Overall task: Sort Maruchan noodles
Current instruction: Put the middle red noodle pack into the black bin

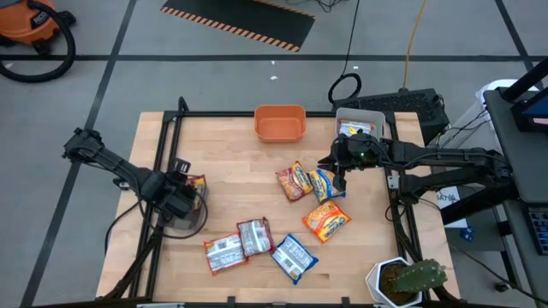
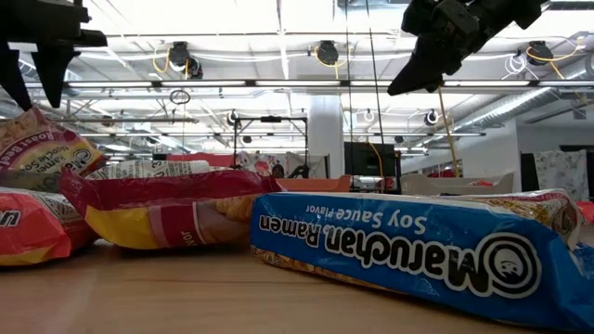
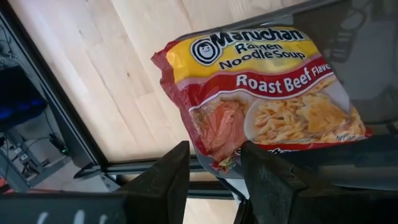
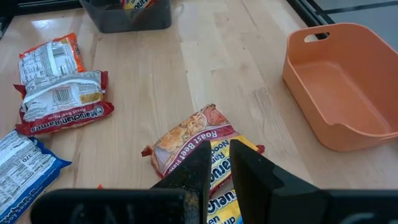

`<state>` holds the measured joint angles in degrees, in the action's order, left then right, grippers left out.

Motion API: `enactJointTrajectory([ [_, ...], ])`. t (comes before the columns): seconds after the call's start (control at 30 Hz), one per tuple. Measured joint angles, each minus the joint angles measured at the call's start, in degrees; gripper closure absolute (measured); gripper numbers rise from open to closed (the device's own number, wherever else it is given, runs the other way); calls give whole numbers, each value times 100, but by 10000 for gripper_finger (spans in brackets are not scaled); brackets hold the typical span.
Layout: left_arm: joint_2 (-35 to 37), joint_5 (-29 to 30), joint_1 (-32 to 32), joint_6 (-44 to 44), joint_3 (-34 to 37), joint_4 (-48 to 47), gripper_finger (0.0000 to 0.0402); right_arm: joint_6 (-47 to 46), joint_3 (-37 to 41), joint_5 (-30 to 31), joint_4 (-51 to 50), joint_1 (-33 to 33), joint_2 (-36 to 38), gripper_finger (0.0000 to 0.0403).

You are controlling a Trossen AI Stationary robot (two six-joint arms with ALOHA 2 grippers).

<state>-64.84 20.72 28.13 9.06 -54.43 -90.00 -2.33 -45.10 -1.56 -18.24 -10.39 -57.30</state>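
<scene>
Left gripper [image 3: 214, 171]: near table's left edge, fingers part open above Roast Beef packet [image 3: 261, 93], which lies in dark bin [image 1: 184, 214]. Right gripper [image 4: 219, 165]: above table's middle right, fingers narrowly apart, holding nothing, over red packet [image 1: 293, 181] and yellow-blue packet [image 1: 325, 183]. Orange packet [image 1: 326, 220] just beside those. Three more packets [image 1: 257, 246] near front edge. Orange bin [image 1: 280, 122] at back edge.
</scene>
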Motion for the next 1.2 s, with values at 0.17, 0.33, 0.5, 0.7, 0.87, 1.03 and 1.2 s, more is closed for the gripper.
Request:
enactJointTrajectory([
  [0.17,2,144,-174,79,-8,-3,252,9,0,0,0,0,0,348],
  [0.33,2,221,-556,92,-24,2,252,82,0,-2,1,0,0,348],
  [0.5,2,363,-857,-333,-26,1,252,145,0,-2,0,0,0,348],
  [0.7,2,70,-1226,-355,-26,1,252,171,-1,0,1,0,0,348],
  [0.87,2,51,-1362,-271,-28,1,252,249,-2,0,7,0,0,348],
  [1.03,3,16,-1399,182,-27,445,252,262,0,0,49,0,0,348],
  [1.2,4,-428,-1300,1151,201,525,275,260,0,0,44,0,0,348],
])
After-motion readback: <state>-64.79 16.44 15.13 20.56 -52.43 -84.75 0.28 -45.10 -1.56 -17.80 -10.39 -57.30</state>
